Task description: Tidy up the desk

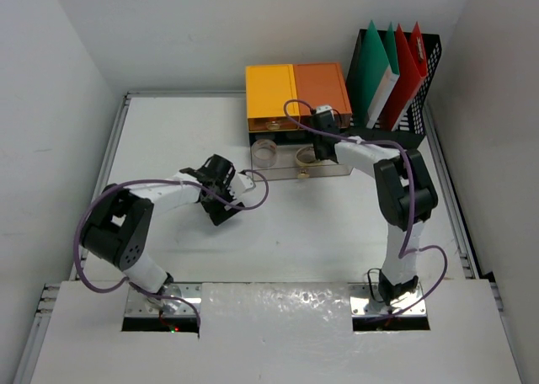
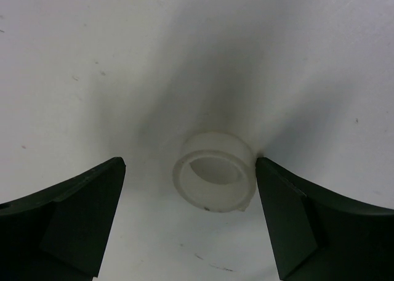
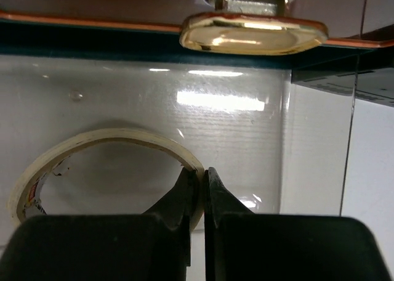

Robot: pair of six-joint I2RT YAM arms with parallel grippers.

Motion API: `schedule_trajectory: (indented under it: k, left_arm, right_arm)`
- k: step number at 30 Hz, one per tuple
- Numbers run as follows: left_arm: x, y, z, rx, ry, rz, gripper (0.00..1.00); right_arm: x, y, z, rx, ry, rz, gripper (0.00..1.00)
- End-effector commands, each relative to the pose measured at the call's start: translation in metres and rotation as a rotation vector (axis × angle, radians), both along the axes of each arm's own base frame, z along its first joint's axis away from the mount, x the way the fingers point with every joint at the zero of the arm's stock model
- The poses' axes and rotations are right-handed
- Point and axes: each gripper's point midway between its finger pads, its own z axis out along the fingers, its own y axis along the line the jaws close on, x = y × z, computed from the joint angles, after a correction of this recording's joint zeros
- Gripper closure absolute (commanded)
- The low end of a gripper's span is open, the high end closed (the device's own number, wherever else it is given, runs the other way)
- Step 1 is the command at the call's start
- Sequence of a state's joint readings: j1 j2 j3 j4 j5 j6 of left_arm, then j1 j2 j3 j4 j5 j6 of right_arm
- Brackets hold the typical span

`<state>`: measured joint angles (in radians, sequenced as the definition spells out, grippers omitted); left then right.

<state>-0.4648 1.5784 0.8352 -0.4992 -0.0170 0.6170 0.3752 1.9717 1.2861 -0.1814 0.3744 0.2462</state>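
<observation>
Two tape items: white roll (image 2: 213, 179) flat on desk (image 2: 92, 59), left gripper (image 2: 189, 170) spread astride it, probably for grasping; tape ring (image 3: 104, 139), right gripper (image 3: 198, 181) clamped on its 3 o'clock rim, inside clear drawer (image 3: 258, 121).

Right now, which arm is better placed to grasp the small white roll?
Left: the left gripper is open around the roll; the right gripper is shut at the clear tray.

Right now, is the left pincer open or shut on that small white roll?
Open. In the left wrist view the left pincer has its fingers wide apart, the white roll lying flat between them.
</observation>
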Motion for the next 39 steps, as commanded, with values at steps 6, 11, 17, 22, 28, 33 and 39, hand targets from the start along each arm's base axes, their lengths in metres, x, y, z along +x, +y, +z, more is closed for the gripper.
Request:
schedule_trajectory:
  k: [6,11,17,22,28,33,39]
  left_arm:
    - [0.010,-0.002,-0.007,0.012,-0.023,-0.007,0.30]
    - [-0.005,0.001,-0.009,0.016,0.042,-0.028,0.69]
    - [-0.002,-0.010,0.009,-0.038,0.037,-0.033,1.00]
    - [0.012,-0.015,0.042,-0.057,-0.015,0.012,1.00]
    - [0.052,-0.039,0.122,-0.124,-0.143,0.028,1.00]
    - [0.088,-0.108,0.187,-0.136,-0.309,-0.073,1.00]
    - [0.147,-0.225,0.187,-0.145,-0.400,-0.135,1.00]
  right_arm:
    - [0.013,0.010,0.007,0.073,-0.059,-0.013,0.73]
    - [0.008,0.016,0.015,0.087,-0.042,0.042,0.44]
    - [0.000,0.022,0.041,0.120,-0.061,0.102,0.33]
    - [-0.008,0.031,0.082,0.166,-0.101,0.179,0.29]
    - [-0.021,0.024,0.124,0.306,-0.182,0.162,0.21]
    - [-0.037,-0.024,0.126,0.418,-0.215,0.040,0.22]
    - [-0.074,-0.081,0.131,0.414,-0.278,-0.109,0.22]
